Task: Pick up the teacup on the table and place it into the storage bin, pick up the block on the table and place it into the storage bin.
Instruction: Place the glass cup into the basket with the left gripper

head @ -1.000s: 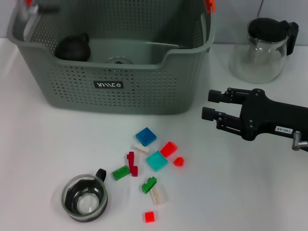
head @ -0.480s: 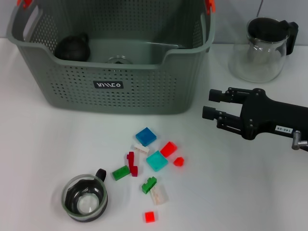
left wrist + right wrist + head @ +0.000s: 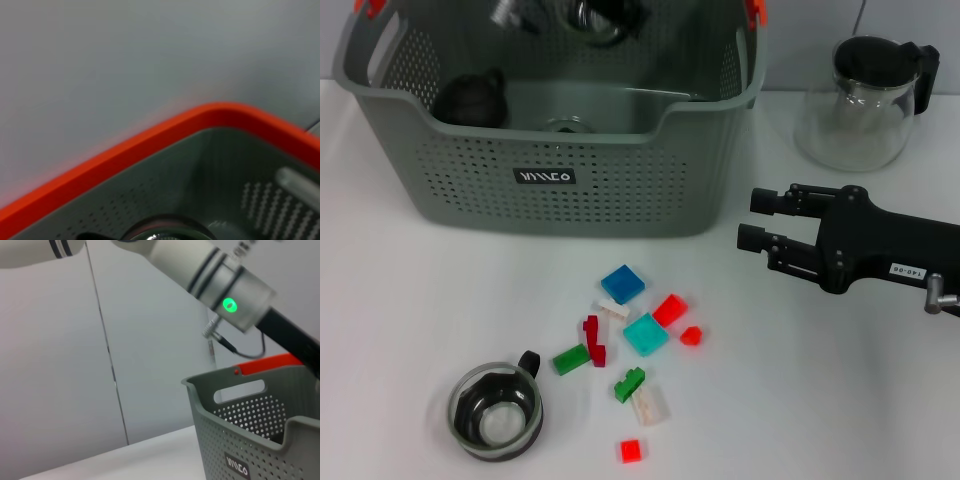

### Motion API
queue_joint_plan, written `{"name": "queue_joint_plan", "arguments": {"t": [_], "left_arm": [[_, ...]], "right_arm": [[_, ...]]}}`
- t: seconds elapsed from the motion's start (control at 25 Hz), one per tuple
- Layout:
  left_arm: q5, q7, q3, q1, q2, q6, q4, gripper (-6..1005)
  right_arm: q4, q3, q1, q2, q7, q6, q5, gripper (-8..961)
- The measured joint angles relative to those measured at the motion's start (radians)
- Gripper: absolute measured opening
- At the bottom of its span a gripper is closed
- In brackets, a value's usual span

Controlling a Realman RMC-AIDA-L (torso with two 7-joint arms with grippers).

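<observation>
On the white worktop (image 3: 410, 300) the metal teacup (image 3: 497, 411) and blocks (image 3: 646, 333) await pickup; the right hand (image 3: 752, 220) hovers beside the storage bin (image 3: 550, 140), fingers apart, while the left hand holds a shiny item over the bin.

**Plastic, glass and matt black**

The grey-green perforated plastic storage bin (image 3: 550, 150) looks matt, with smooth orange plastic clips (image 3: 757, 11) on its rim. The round metal teacup (image 3: 497, 411) and the black-lidded clear glass pitcher (image 3: 865, 100) shine. The small coloured plastic blocks (image 3: 623, 284) look smooth. The white table (image 3: 840, 400) is matt. The black right gripper (image 3: 756, 220) has a dull finish.
</observation>
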Motion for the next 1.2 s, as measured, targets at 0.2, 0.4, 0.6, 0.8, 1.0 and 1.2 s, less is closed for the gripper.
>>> {"name": "queue_joint_plan", "arguments": {"t": [0.2, 0.4, 0.6, 0.8, 1.0, 1.2], "left_arm": [[0.060, -0.035, 0.004, -0.043, -0.004, -0.068, -0.118, 99], [0.062, -0.048, -0.006, -0.037, 0.015, -0.042, -0.123, 105], [0.063, -0.041, 0.004, -0.035, 0.018, -0.017, -0.134, 110], [0.065, -0.038, 0.010, -0.038, 0.017, -0.014, -0.151, 116], [0.065, -0.028, 0.051, -0.027, 0.008, -0.019, -0.166, 122], [0.066, -0.030, 0.072, -0.026, 0.004, -0.034, -0.186, 127]], "right_arm": [[0.000, -0.003, -0.001, 0.000, 0.010, -0.003, -0.018, 517], [0.000, -0.004, 0.002, 0.000, 0.021, -0.016, -0.048, 517], [0.000, -0.004, 0.004, 0.002, 0.021, -0.032, -0.050, 517], [0.000, -0.004, 0.010, 0.001, 0.015, -0.074, -0.051, 518], [0.000, -0.004, 0.011, 0.002, 0.014, -0.083, -0.051, 518], [-0.001, -0.003, 0.011, 0.004, 0.014, -0.084, -0.051, 518]]}}
